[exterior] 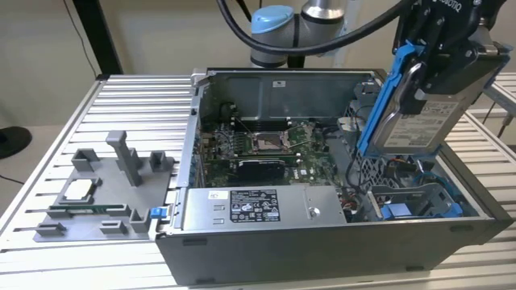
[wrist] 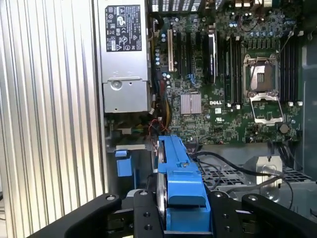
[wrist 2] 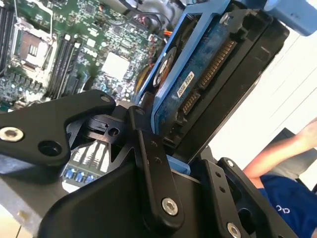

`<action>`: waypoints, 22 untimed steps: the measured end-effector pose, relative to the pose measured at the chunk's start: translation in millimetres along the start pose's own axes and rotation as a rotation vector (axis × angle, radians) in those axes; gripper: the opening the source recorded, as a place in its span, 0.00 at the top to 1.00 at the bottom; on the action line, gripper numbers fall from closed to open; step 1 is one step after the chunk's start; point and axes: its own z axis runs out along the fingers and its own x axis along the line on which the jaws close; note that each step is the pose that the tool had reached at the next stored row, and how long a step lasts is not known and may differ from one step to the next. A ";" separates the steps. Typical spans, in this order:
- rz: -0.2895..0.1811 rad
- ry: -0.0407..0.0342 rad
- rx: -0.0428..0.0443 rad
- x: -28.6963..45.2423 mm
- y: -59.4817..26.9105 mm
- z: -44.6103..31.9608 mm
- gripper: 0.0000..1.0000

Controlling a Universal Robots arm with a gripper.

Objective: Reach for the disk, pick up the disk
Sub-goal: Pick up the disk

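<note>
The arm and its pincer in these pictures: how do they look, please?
The arm has silver-grey tube segments and a light blue joint cap. Thick black cables loop along it. The pincer is black, with white lettering on its body. In both wrist views its black linkage bars carry silver screws.

Exterior high, oblique; wrist views close, motherboard (wrist: 237,74) shared.

Arm high at the exterior view's right, tool (exterior: 427,72) clamped on the disk (exterior: 411,121), raised upright.
</note>
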 end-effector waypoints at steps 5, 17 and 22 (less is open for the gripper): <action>0.000 0.0002 -0.0026 13.3 -9.8 0.2 1.00; 0.000 0.0004 -0.0043 49.6 -19.0 0.2 1.00; 0.000 0.0004 -0.0043 51.3 -19.2 0.1 1.00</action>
